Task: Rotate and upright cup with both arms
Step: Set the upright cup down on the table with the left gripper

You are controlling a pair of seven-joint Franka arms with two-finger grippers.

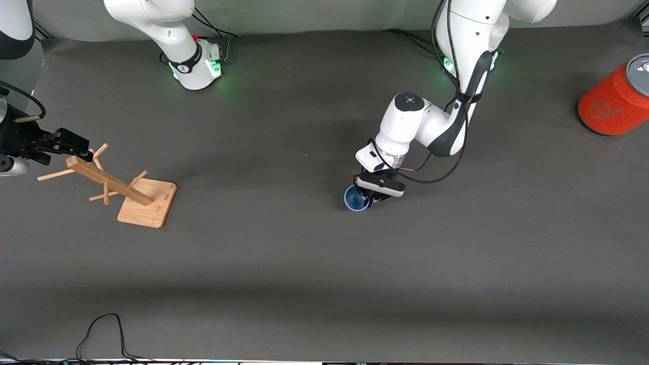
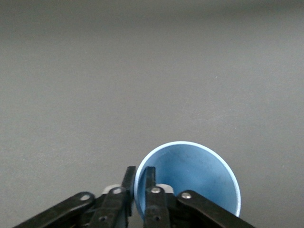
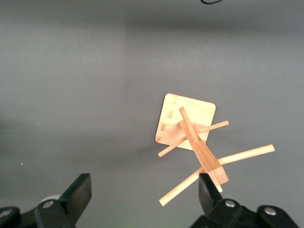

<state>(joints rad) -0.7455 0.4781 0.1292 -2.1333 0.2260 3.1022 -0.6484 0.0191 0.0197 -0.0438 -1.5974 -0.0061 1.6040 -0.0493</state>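
Front view: the left arm reaches down from its base at the upper right of the frame, and the left gripper point(image 1: 370, 195) sits low at the table point(image 1: 304, 263) a little right of centre. Its jaws are slightly open and parting around the rim of the cup point(image 1: 355, 198), a small blue tumbler whose open mouth faces up toward the camera. At the right edge of the frame an orange-red can point(image 1: 616, 99) with a grey lid stands tilted, well apart from the cup. At the left edge the right gripper point(image 1: 76, 147) hangs over the top of a wooden rack point(image 1: 127, 190), a square base with a slanted post and thin pegs; whether the fingers touch the post cannot be told here.

Left wrist view: the cup point(image 2: 190, 178) fills the lower centre of the frame, its blue interior open to the camera. The left gripper point(image 2: 138, 185) loosely straddles the cup wall, one finger inside the rim and one outside. Bare grey table point(image 2: 142, 71) fills the rest.

Right wrist view: the right gripper point(image 3: 145, 190) shows at the bottom edge with its jaws spread wide and nothing between them. The wooden rack point(image 3: 192, 130) stands on the table point(image 3: 71, 95) right of centre, its post rising toward one finger point(image 3: 209, 192).
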